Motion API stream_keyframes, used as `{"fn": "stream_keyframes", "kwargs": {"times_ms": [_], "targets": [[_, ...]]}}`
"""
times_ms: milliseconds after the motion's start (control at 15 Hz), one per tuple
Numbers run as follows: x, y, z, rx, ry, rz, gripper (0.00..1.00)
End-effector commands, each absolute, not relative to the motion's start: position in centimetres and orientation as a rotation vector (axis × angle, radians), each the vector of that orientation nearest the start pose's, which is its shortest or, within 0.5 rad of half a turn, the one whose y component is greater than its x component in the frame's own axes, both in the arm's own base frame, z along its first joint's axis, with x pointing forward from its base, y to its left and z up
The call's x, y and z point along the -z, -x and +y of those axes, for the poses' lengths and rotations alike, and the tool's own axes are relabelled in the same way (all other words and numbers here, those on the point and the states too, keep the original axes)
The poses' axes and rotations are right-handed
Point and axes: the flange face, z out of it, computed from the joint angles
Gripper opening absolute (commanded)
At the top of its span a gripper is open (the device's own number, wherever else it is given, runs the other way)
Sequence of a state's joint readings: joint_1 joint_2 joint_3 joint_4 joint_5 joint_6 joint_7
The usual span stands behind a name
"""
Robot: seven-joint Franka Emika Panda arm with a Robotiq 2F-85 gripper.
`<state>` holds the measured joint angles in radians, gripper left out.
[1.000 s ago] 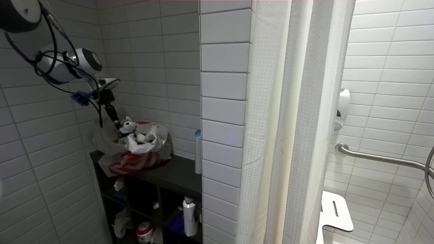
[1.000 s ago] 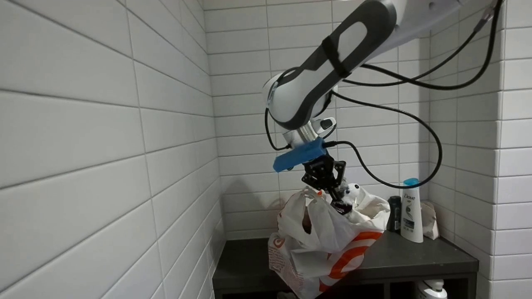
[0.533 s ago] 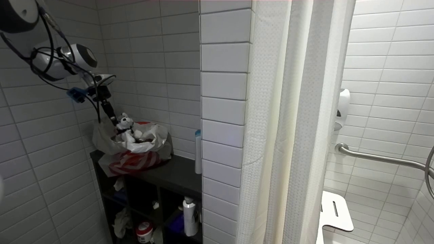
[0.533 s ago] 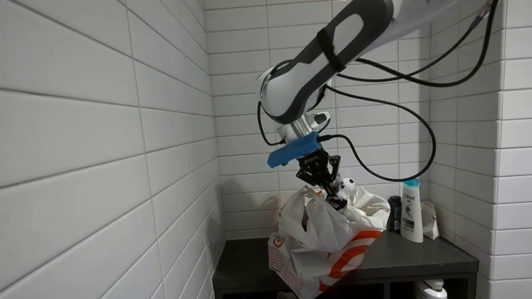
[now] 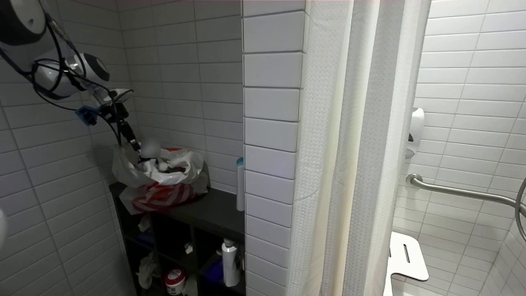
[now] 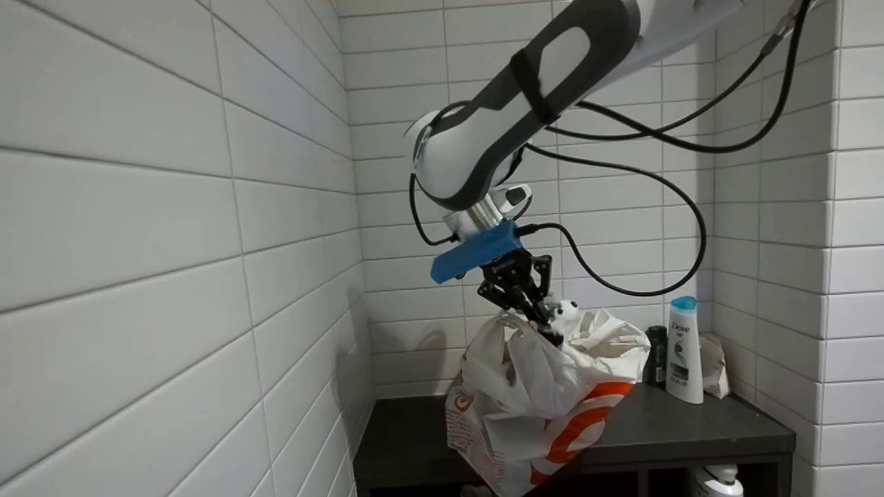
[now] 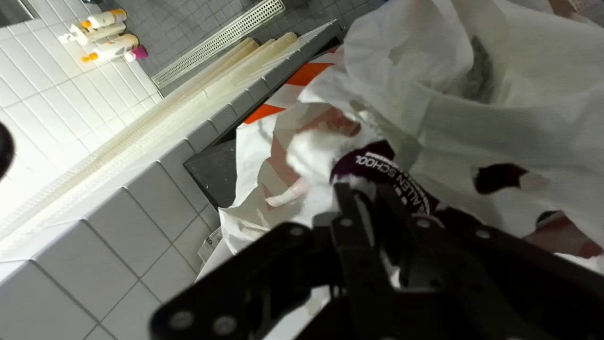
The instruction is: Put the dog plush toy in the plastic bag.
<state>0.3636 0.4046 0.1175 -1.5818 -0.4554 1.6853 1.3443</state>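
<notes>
The dog plush toy, white with grey and black patches, is at the mouth of the plastic bag in both exterior views [image 5: 152,164] [image 6: 568,315]. Its head stands above the rim; its lower body is down among the folds. In the wrist view its white fur [image 7: 314,153] and dark maroon lettered scarf show. The white bag with red-orange print [image 5: 168,195] [image 6: 514,431] [image 7: 514,123] stands open and crumpled on the shelf. My gripper [image 6: 549,333] [image 5: 136,147] [image 7: 363,189] points down at the bag's opening, its fingers close together on the plush at the scarf.
The dark shelf top [image 6: 690,431] carries a Dove bottle [image 6: 684,352], a black bottle [image 6: 655,355] and a crumpled paper packet [image 6: 713,366]. Tiled walls stand close around it. The shelf's compartments hold several items. A curtain [image 5: 353,144] hangs past the tiled pillar.
The arm and gripper have moved left in both exterior views, and the plush has shifted left with the gripper at the bag's mouth. The bag has stayed in place.
</notes>
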Motion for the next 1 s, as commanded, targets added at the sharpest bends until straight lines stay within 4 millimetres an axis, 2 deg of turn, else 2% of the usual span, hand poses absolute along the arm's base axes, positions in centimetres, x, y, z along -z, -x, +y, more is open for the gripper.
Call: {"fn": "stream_keyframes", "kwargs": {"times_ms": [0,467,733,933], "targets": [[-39.6,-59.8,25.1,0.277,3.393,1.281,0.48],[-40.1,-59.4,24.4,0.304,3.397,1.26,0.96],[-41.1,-58.6,23.0,0.324,3.38,1.247,1.0],[-43.4,-56.6,21.4,0.4,3.348,1.24,1.0]]}}
